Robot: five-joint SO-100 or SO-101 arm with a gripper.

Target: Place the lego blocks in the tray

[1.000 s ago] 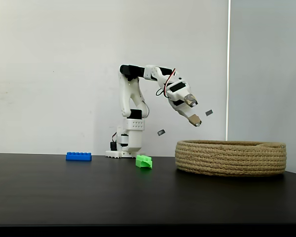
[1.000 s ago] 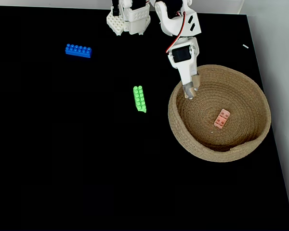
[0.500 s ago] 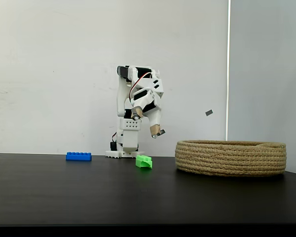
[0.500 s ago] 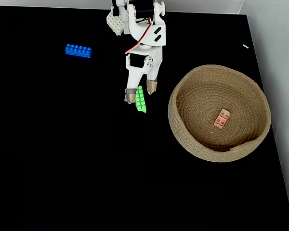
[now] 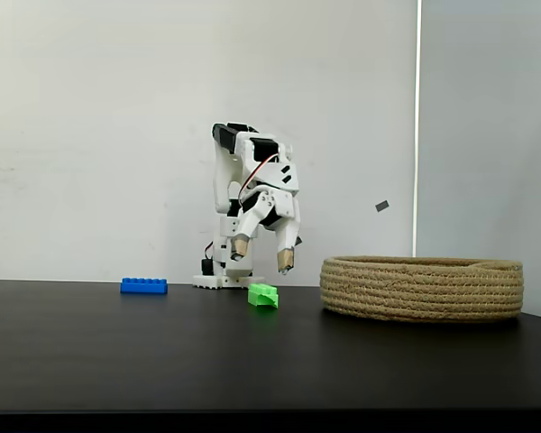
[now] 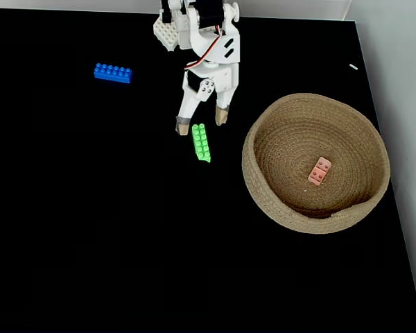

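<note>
Arm folded down over its base at the back of the black table (image 6: 90,229), wrist bent so the gripper (image 5: 262,253) points down, hanging a bit above the tabletop in the side-on fixed view. Same gripper (image 6: 202,121) from the top-down fixed view, reaching toward the front of the table. Fingers spread wide, tan tips well apart, nothing held between them.

Green brick (image 6: 201,142) flat on the table, long axis running roughly near-to-far in the top-down view, slightly slanted, studs up. From the side, that same green brick (image 5: 263,295) seen end-on, so looks short and chunky, just below the fingertips and not touching them. Far end of it right between the two tips in the top-down view, most of its length sticking out past them toward the front.

Blue brick (image 6: 113,73) well off to the left near the back, long axis left-to-right; also low and flat in the side view (image 5: 143,286).

Pink brick (image 6: 319,171) already in the rope tray (image 6: 263,201), right of centre, lying diagonal. Tray (image 5: 422,289) right of the arm, apart from the green brick.
</note>
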